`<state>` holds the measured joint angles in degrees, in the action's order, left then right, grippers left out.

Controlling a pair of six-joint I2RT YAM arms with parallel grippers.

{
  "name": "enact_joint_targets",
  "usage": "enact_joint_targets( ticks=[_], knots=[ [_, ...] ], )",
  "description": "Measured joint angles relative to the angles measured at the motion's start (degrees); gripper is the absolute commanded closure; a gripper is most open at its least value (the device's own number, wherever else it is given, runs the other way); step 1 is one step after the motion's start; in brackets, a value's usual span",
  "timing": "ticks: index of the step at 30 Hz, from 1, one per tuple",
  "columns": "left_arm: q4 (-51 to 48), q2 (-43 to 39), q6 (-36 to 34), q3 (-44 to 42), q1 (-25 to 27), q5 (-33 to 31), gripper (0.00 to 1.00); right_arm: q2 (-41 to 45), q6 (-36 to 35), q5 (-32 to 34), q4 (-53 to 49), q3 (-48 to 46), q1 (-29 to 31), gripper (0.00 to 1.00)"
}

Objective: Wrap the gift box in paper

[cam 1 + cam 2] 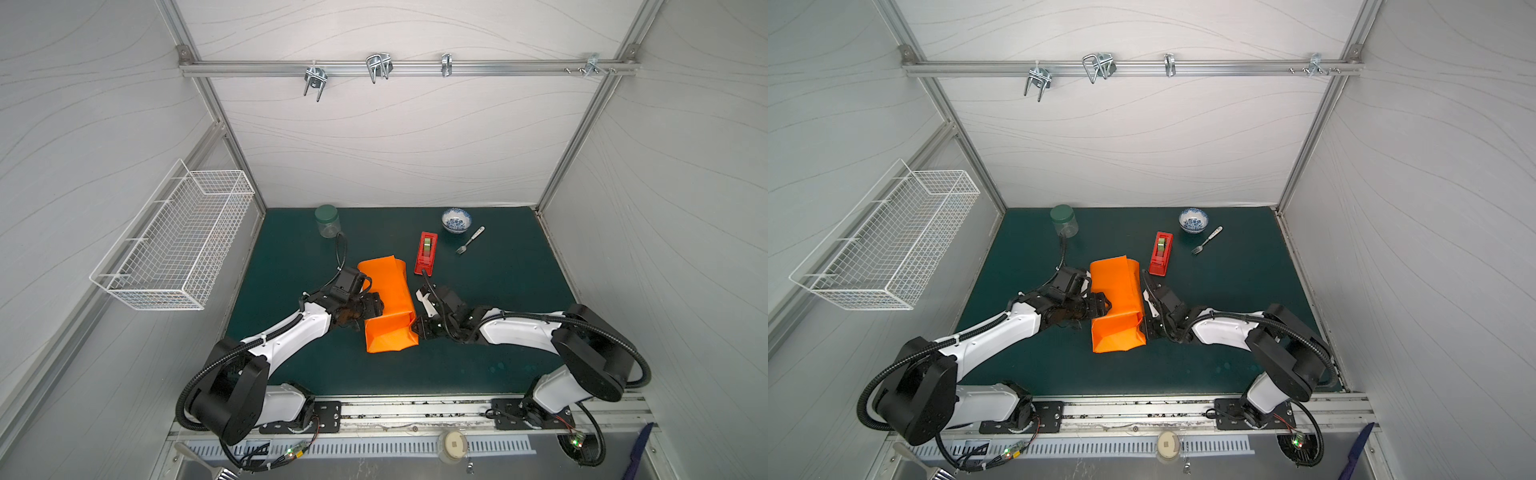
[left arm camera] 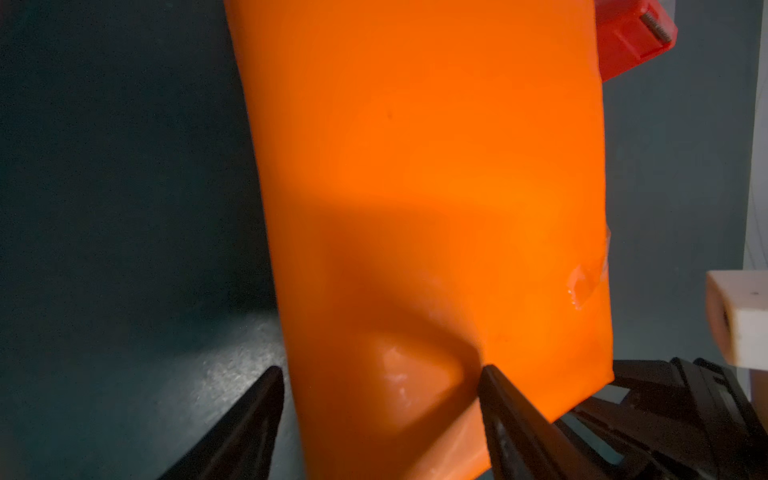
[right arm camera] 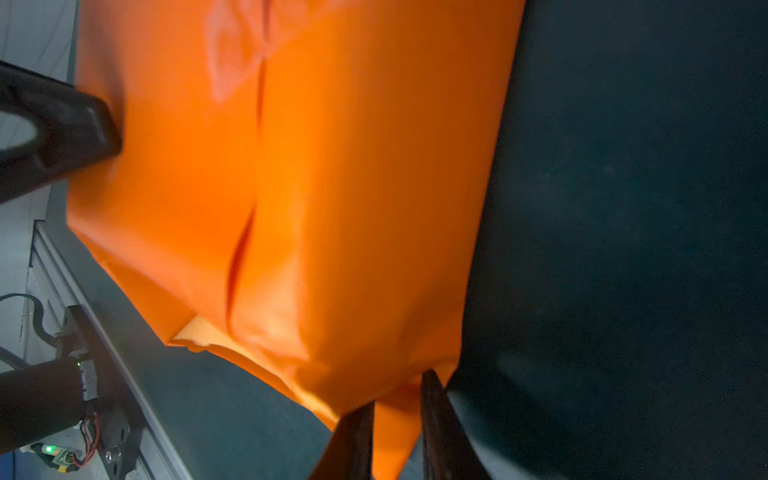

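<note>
Beside the tape dispenser (image 1: 427, 253), the paper (image 1: 395, 291) hiding the gift box is being end-folded, its flap being pinched by right jaws, left jaws being held spread; creasing flat seems needed next.

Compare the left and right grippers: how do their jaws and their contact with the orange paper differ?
Jaws: the left gripper stands wide open; the right gripper is nearly closed.
Contact: the left gripper straddles an edge of the paper, one fingertip denting it and the other over the mat. The right gripper pinches a fold of the paper between its fingers.
Shared: both meet the wrapped bundle, from opposite sides.
</note>
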<state>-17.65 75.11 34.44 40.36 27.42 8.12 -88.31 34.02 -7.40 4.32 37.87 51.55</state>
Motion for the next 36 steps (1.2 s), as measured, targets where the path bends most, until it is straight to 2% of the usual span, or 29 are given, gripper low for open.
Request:
enact_joint_targets(
  ticks=[18,36],
  knots=[
    [0.1,0.0,-0.1,0.0,0.0,0.1,0.26,-0.4,4.0,0.1,7.1,-2.2,1.2,0.89],
    [0.8,0.4,-0.2,0.0,0.0,0.5,0.27,-2.4,7.7,5.3,13.4,-2.7,3.1,0.94]
  ],
)
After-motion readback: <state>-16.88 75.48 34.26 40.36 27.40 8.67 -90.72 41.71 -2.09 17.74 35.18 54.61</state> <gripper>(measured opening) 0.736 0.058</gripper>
